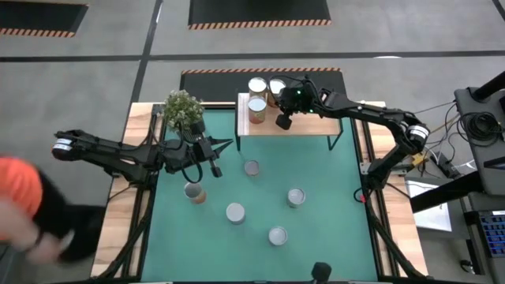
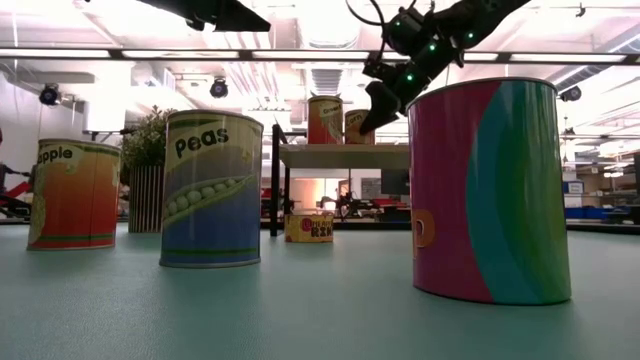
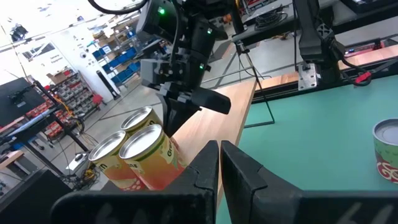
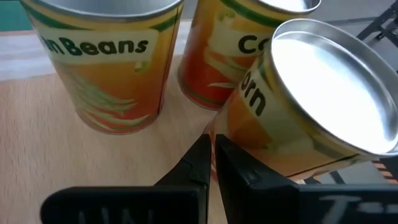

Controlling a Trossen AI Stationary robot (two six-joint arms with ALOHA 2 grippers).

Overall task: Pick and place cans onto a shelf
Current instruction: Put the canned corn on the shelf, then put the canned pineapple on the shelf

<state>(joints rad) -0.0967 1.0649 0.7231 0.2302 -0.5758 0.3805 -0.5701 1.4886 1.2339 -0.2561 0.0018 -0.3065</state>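
Note:
The shelf (image 1: 293,125) stands at the far side of the green mat, with three cans on its left end (image 1: 257,107), (image 1: 256,85), (image 1: 277,86); they also show in the right wrist view (image 4: 106,62). My right gripper (image 1: 283,121) hovers shut and empty over the shelf, just right of the nearest can (image 4: 311,106). My left gripper (image 1: 215,161) is shut and empty over the mat's far left, beside the potted plant. Several cans stand upright on the mat (image 1: 251,167), (image 1: 194,192), (image 1: 235,212), (image 1: 295,196), (image 1: 277,235).
A potted plant (image 1: 183,110) stands at the mat's far left corner, next to the shelf. A person in an orange sleeve (image 1: 20,201) is at the table's left side. In the low view a peas can (image 2: 212,190) and a pink-green can (image 2: 490,190) stand near.

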